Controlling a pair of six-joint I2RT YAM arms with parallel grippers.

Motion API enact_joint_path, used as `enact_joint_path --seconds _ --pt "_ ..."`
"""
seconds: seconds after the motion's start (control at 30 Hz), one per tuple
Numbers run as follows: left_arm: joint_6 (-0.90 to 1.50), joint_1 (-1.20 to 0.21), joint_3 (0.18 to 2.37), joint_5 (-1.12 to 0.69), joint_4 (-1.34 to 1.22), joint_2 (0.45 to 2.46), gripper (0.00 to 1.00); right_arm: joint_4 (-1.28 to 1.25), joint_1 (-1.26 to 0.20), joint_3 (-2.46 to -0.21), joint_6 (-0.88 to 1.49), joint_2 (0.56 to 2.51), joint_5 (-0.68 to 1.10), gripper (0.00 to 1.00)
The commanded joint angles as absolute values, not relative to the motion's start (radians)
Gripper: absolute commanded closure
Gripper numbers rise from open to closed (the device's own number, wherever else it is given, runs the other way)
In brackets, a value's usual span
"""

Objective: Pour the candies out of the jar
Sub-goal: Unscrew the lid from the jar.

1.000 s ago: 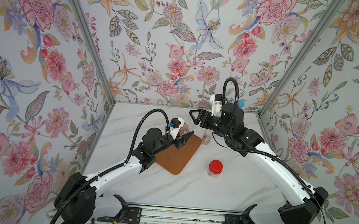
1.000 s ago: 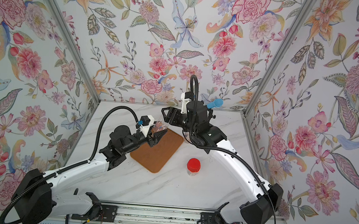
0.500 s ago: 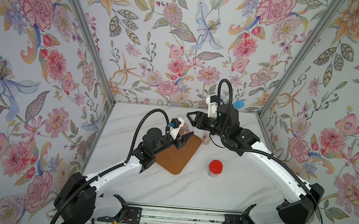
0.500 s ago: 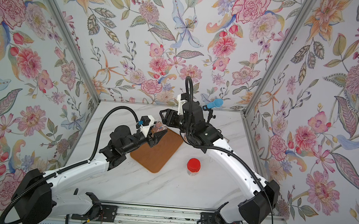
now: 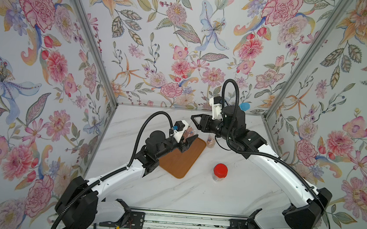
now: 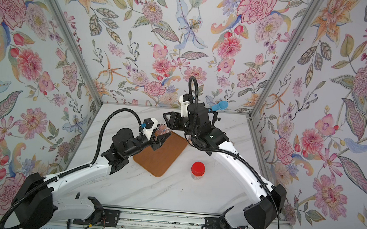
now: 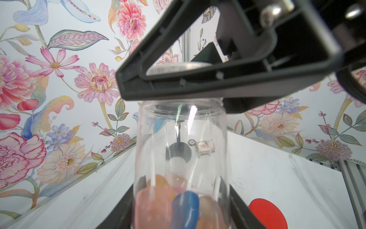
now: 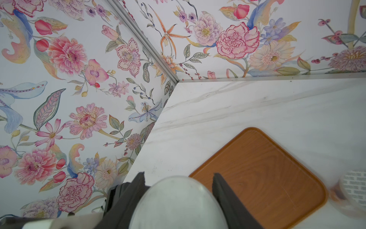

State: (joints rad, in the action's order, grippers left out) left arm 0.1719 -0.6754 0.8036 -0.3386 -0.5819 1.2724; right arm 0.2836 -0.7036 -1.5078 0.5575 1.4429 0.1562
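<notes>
Marble tabletop point(image 5: 194, 192), left gripper point(image 5: 189, 141) clutching jar point(image 7: 182, 138) of candies point(image 7: 154, 206), right gripper point(image 8: 179, 178) pinching its lid point(image 8: 178, 202).

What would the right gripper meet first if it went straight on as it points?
Probably the bare table, then the floral wall: the right gripper, gripping the lid, has nothing else ahead. The left arm's cable looks near; depth unclear.

Clear jar point(image 7: 182, 138), colourful candies point(image 7: 184, 210) at bottom
</notes>
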Motion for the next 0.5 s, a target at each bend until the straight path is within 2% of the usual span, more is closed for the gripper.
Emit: enact_joint_path --seconds 0.0,0.17,0.47 --pt "0.202 -0.676 0.833 -0.419 -0.63 1.247 1.0 0.253 -0.675 -1.554 0.449 1.415 0.31 0.49" --pt "0.289 -0.648 0.852 -0.605 -0.705 1.269 1.0 0.172 -0.594 -1.52 0.353 1.37 0.611 0.49" --pt "0.376 -0.643 0.898 -0.752 -0.75 1.31 1.0 0.078 -0.5 -1.503 0.378 1.353 0.905 0.52"
